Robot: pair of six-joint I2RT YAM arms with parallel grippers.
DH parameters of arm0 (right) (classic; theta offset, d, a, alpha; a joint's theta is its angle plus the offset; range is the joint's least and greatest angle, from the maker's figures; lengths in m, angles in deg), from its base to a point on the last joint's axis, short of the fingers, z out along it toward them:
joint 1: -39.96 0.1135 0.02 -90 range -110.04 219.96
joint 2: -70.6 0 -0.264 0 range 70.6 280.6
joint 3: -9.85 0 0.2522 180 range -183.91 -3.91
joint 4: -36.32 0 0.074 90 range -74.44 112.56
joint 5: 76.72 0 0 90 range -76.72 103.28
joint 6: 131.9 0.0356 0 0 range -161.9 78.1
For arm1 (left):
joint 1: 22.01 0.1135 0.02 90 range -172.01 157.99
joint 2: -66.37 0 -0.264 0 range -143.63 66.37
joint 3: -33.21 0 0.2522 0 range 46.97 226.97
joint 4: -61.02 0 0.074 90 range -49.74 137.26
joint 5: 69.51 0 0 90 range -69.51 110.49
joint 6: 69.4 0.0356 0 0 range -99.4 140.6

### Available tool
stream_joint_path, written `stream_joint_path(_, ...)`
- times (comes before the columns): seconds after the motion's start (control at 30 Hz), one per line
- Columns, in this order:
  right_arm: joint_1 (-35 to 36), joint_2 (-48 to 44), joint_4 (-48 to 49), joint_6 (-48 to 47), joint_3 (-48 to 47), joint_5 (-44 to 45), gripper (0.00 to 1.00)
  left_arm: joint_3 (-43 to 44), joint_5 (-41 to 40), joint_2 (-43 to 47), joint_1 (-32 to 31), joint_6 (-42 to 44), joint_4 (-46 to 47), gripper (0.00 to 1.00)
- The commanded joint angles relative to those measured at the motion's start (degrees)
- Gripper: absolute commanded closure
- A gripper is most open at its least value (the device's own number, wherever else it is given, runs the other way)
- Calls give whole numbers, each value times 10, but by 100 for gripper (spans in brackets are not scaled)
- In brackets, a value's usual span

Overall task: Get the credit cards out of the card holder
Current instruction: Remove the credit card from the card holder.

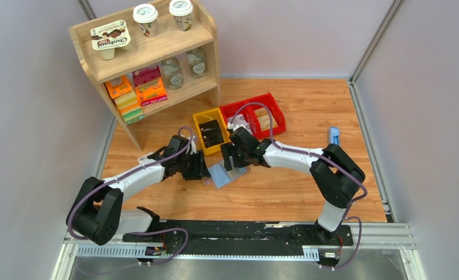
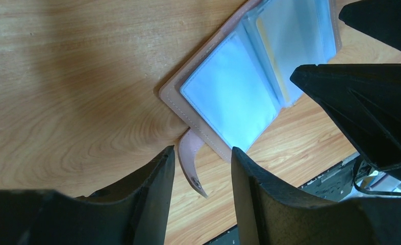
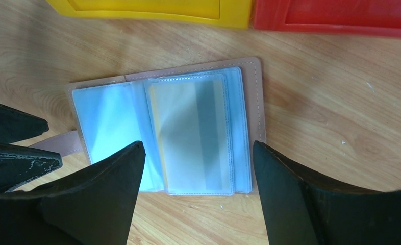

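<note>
The card holder [image 1: 222, 175] lies open on the wooden table, brown rim outside and blue-grey clear sleeves inside. It also shows in the left wrist view [image 2: 229, 87] and the right wrist view [image 3: 106, 117]. A yellowish-grey credit card [image 3: 193, 132] sits inside the top clear sleeve. My left gripper [image 1: 202, 168] is open at the holder's left edge, and the holder's brown strap tab [image 2: 191, 166] lies between its jaws [image 2: 202, 171]. My right gripper [image 1: 234, 163] is open and hovers over the sleeves [image 3: 198, 158], holding nothing.
A yellow bin [image 1: 211, 132] and two red bins [image 1: 256, 116] stand just behind the holder. A wooden shelf [image 1: 151, 52] with cups and packets is at the back left. A narrow bright-blue object [image 1: 334, 135] lies at the right.
</note>
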Motion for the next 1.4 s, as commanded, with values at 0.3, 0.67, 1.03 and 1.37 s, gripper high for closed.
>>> stream_joint_path(0.3, 5, 16, 18, -8, -7, -18, 21, -4, 11, 4, -20, 11, -15, 54)
stream_joint_path(0.67, 6, 5, 20, -13, -2, -45, 21, -11, 25, -10, -25, 8, -7, 84)
stream_joint_path(1.03, 12, -6, 4, -28, -15, -77, 21, -15, 23, -20, -24, 7, 9, 97)
stream_joint_path(1.37, 19, -26, 12, -28, -20, -128, 20, -18, 18, -33, -25, 6, 23, 98)
